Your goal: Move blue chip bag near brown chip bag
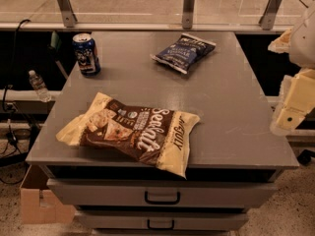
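Note:
The blue chip bag [184, 51] is a small dark navy bag lying flat at the back of the grey cabinet top [231, 107], right of centre. The brown chip bag [133, 132] is large, cream and dark brown, with white script lettering. It lies at the front left, and its corner hangs over the front edge. The two bags are well apart. My gripper [290, 114] hangs at the right edge of the view, beside the cabinet's right side and off its top. It holds nothing that I can see.
A blue soda can [86, 54] stands upright at the back left of the top. The cabinet has drawers [162, 196] at the front. A cardboard box [37, 200] and a water bottle [38, 85] are low on the left. A glass railing [187, 6] runs behind.

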